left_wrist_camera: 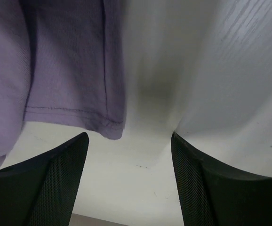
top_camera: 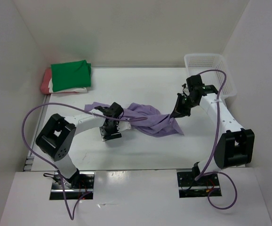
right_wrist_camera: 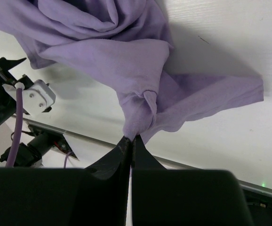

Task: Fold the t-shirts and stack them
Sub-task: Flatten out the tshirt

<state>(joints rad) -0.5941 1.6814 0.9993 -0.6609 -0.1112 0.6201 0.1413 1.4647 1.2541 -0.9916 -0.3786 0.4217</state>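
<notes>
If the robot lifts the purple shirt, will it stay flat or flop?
Probably floppy: the purple shirt bunches into soft folds where the right gripper pinches it. Likely light too, since that small pinch seems to lift it.

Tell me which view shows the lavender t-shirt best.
The top external view: it alone shows nearly the whole lavender t-shirt, crumpled. The right wrist view shows its bunch pinched by the right gripper; the left wrist view, only a hemmed corner.

We've got open surface (top_camera: pixel 140 87) far-centre; lavender shirt (top_camera: pixel 152 121) sprawls across the middle, folded shirt stack (top_camera: pixel 70 75) blocks far-left, mesh basket (top_camera: pixel 204 57) far-right.
</notes>
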